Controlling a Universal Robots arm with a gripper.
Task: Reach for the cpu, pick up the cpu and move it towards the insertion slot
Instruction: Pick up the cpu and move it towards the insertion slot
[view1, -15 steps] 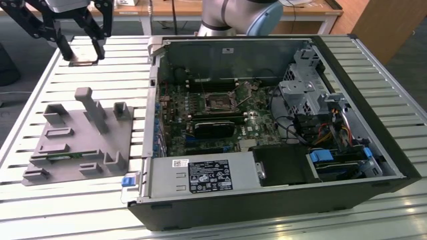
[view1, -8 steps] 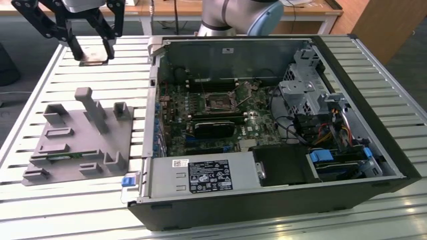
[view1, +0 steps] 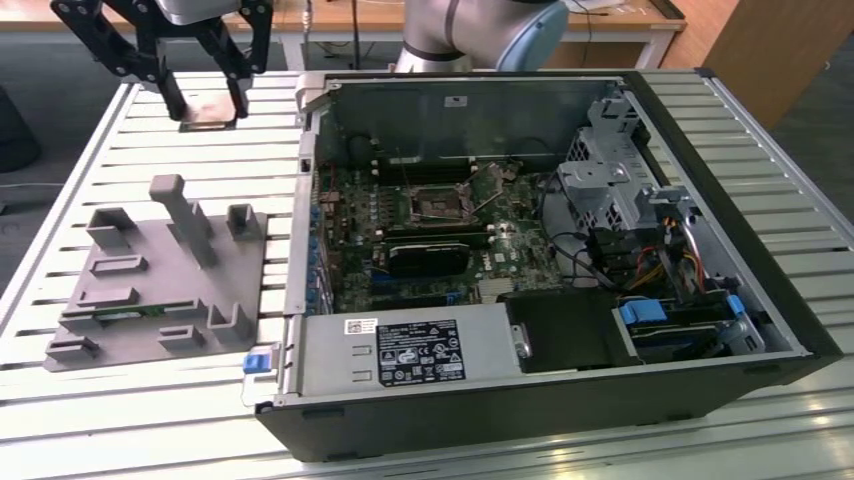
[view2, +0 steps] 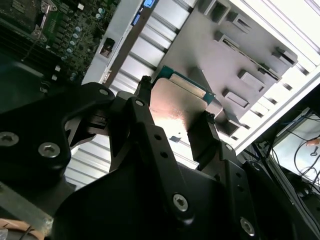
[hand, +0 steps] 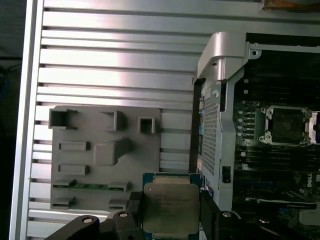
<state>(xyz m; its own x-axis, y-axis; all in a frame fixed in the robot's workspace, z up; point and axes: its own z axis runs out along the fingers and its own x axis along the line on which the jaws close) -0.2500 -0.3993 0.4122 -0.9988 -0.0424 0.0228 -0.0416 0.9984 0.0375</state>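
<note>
In the upper left of the exterior view, the end effector (view1: 210, 103) is grasping the cpu (view1: 211, 110) between its two black fingers and is holding it flat above the slatted desk (view1: 107, 180), outside the open computer case (view1: 561, 400). The insertion slot (view1: 439, 203) is lying inside that case, toward the frame's centre, lower and to the right of the chip. The grey holder plate (view1: 147, 290) is sitting in the lower left.

In both wrist views the cpu (hand: 170, 206) (view2: 176, 106) is showing clamped at two opposite edges.
</note>
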